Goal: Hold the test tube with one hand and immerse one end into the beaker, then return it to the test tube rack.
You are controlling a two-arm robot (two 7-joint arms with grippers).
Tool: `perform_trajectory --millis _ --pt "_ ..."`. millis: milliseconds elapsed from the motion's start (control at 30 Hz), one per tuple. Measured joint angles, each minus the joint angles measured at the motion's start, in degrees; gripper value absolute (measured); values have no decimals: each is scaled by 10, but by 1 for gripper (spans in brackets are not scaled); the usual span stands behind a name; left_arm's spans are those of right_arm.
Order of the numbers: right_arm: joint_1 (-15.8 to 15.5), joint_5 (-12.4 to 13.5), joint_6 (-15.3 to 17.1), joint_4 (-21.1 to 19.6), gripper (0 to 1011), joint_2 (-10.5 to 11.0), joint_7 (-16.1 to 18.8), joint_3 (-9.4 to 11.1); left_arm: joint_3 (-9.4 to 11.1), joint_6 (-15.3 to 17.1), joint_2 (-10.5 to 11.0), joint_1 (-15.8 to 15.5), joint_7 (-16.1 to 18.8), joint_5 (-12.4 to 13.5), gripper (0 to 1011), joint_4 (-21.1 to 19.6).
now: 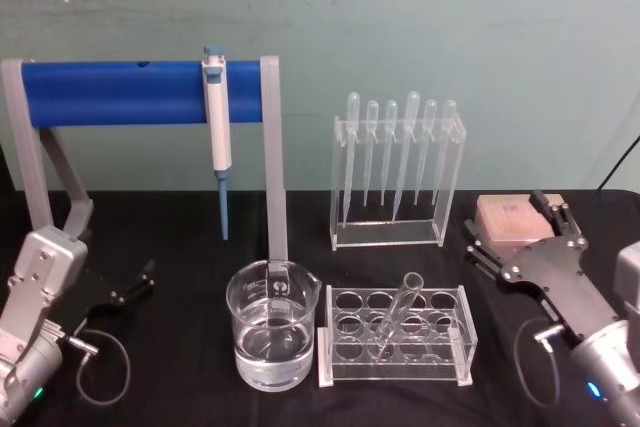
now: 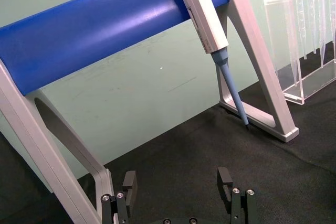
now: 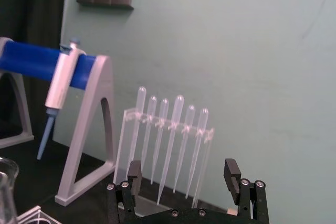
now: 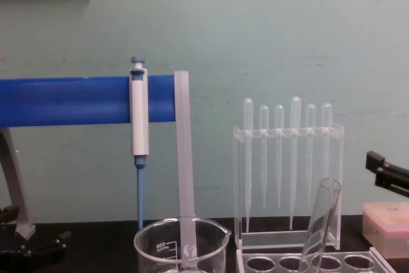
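Clear glass test tube (image 1: 394, 315) leans tilted in a hole of the clear plastic rack (image 1: 395, 335). Just left of it, wide glass beaker (image 1: 272, 324) holds clear liquid. Behind: acrylic stand of thin pipettes (image 1: 397, 172); white-and-blue pipettor (image 1: 216, 127) hanging on blue bar (image 1: 140, 93). Left gripper (image 2: 178, 188) and right gripper (image 3: 182, 178) are apart over black tabletop (image 1: 180, 227), jaws spread, empty.

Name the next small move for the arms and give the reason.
Probably move the right claw, open and empty, toward the upper end of the test tube, which leans untouched in its clear rack beside the beaker. The left claw sits farther away.
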Motion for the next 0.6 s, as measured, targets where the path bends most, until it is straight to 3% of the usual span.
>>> perform_trajectory --millis 100,333,600 --pt "7 0 7 12 1000 -9 0 -2 0 0 0 0 0 0 1000 0" --pt "19 8 73 37 1002 -41 -2 0 0 0 0 0 0 0 1000 0" --pt "22 15 94 45 1002 -57 3 9 0 0 0 0 0 0 1000 0"
